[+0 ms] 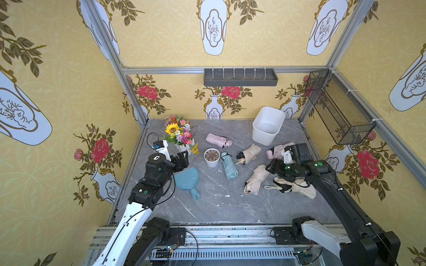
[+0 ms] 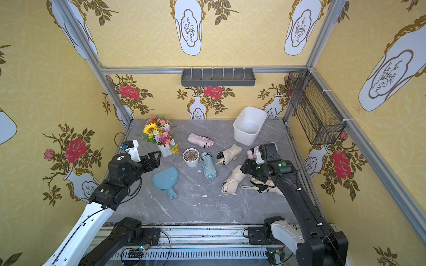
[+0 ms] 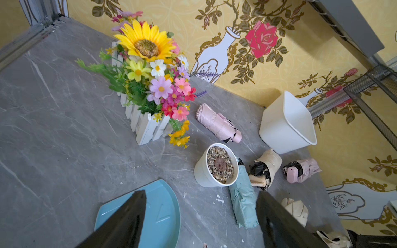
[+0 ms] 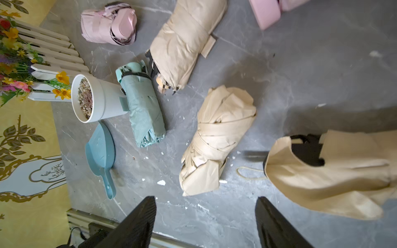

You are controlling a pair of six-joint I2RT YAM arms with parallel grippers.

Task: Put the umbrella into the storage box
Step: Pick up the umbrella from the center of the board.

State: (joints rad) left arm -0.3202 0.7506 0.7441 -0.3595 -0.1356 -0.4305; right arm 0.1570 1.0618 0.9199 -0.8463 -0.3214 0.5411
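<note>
Both claws are hanging apart and empty: left gripper [image 3: 201, 192] by the blue dustpan [image 1: 186, 179], right gripper [image 4: 205, 197] near a beige umbrella [image 4: 217, 139] lying right of centre. The storage box [image 1: 264, 138] is sitting empty, at the back, right of centre. The right claw should be straddling the roll's middle, crosswise.

The right arm [image 1: 341, 198] is hiding part of the pink umbrella [image 1: 276, 150] and part of the cream umbrella [image 1: 299, 188] under it.
</note>
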